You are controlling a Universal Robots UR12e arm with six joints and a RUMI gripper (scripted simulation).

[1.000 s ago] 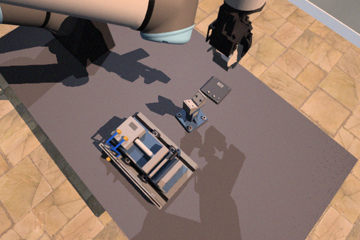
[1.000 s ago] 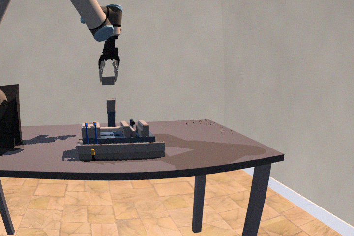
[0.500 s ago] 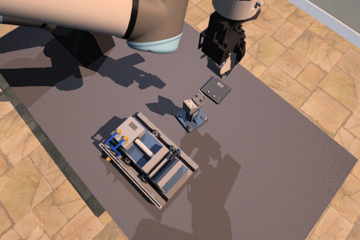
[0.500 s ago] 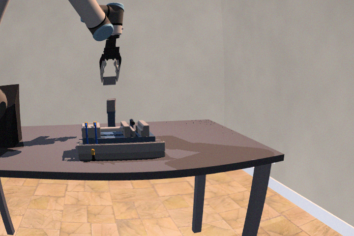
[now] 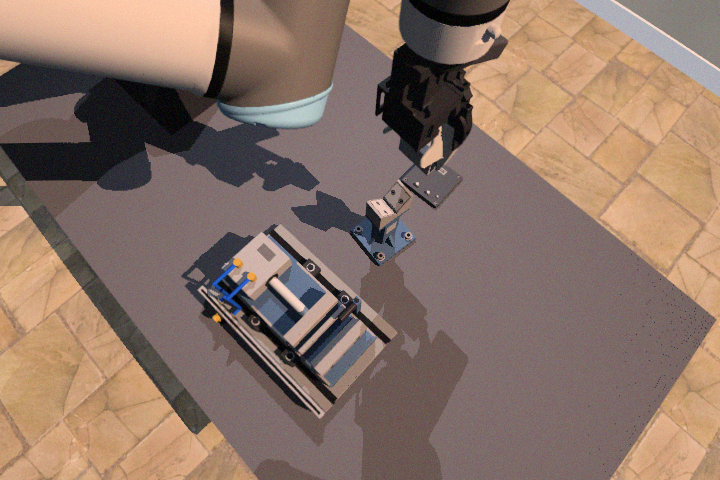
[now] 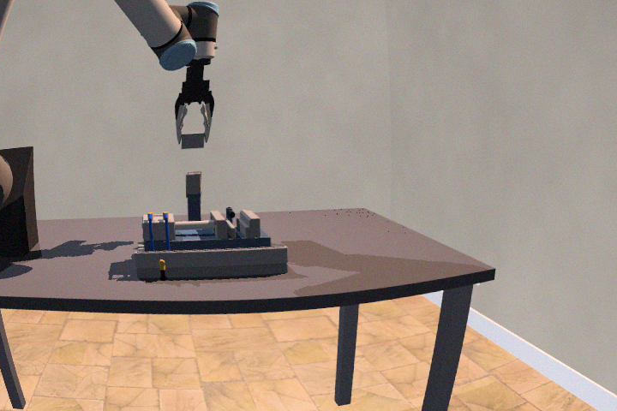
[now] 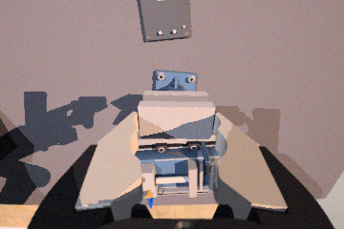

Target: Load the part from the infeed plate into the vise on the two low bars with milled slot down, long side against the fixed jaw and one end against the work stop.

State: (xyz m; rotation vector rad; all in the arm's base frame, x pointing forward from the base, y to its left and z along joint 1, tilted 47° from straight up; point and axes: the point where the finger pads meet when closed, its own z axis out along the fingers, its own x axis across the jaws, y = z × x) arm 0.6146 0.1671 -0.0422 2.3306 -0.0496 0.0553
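My gripper (image 5: 434, 146) (image 6: 192, 137) (image 7: 175, 113) is shut on the part (image 5: 425, 149) (image 6: 192, 140) (image 7: 176, 118), a grey block held crosswise between the fingers. It hangs high over the table, roughly above the V-block (image 5: 384, 208) (image 6: 193, 182) on its blue base (image 7: 175, 80). The dark infeed plate (image 5: 435, 185) (image 7: 164, 19) lies bare behind the V-block. The vise (image 5: 293, 311) (image 6: 207, 232) (image 7: 175, 174) stands open in front, with the black work stop (image 5: 346, 308) (image 6: 230, 213) at its side. I cannot tell which way the part's slot faces.
The air cylinder with blue hoses (image 5: 228, 283) (image 6: 156, 228) sits at the vise's left end. The table (image 5: 542, 311) (image 6: 368, 252) stretches to the right of the fixtures. The robot's base stands at the far left.
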